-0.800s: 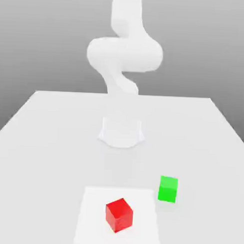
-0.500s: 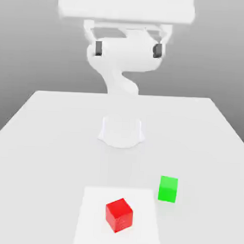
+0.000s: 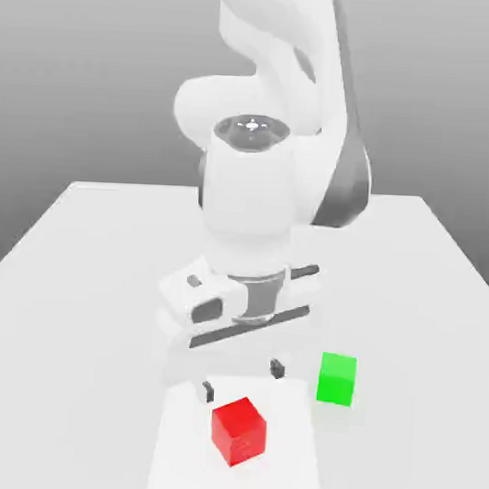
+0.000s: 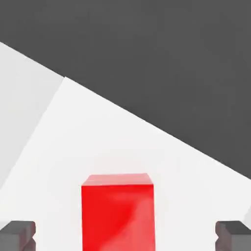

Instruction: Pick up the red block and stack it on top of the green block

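The red block [image 3: 239, 430] rests on a white square patch [image 3: 184, 456] near the table's front edge. To its right in the exterior view, slightly farther back, stands the green block [image 3: 337, 379] on the bare table. My gripper [image 3: 242, 381] hangs open just behind and above the red block, its two dark fingertips [image 3: 208, 391] spread wide and touching nothing. In the hand view the red block [image 4: 118, 212] lies between the two grey fingertips [image 4: 17, 234], with wide gaps on both sides.
The white table [image 3: 87, 272] stretches wide around the blocks. The arm's base and bulky links [image 3: 252, 209] rise at the table's middle, behind the gripper. In the hand view a dark background lies beyond the table's edge [image 4: 147, 117].
The hand has dropped from high above the table to just behind and above the red block. Both blocks stay where they were.
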`<action>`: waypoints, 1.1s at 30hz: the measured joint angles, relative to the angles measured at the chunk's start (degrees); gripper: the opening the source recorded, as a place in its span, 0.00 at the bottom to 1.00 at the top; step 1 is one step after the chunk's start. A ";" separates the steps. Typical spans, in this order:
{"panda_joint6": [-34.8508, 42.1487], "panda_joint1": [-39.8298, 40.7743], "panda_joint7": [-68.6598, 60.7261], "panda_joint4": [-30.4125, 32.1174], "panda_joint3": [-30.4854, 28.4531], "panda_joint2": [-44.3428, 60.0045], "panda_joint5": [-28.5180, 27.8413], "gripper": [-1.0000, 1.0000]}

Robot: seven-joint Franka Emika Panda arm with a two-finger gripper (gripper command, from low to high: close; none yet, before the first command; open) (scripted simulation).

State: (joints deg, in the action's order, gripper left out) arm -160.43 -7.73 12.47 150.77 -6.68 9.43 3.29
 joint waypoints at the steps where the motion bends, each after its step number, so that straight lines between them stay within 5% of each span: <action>1: -1.69 0.31 -0.55 -0.23 0.44 2.07 0.59 0.50; 3: -5.15 1.34 -1.57 -0.80 1.75 6.22 1.87 0.50; 4: -6.42 1.71 -1.88 -1.01 2.22 7.74 2.28 0.00; 11: -6.43 1.83 -1.83 -1.02 2.33 7.84 2.23 0.00; 17: 2.52 0.39 0.52 1.00 0.72 -3.18 -1.30 0.00; 26: 6.80 -13.51 -8.22 14.87 8.36 -21.32 -1.86 0.00; 33: -4.90 -14.62 -8.40 15.82 9.20 -10.62 -2.98 0.00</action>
State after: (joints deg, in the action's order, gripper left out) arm -165.33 -22.35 4.07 166.60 2.52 -1.19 0.31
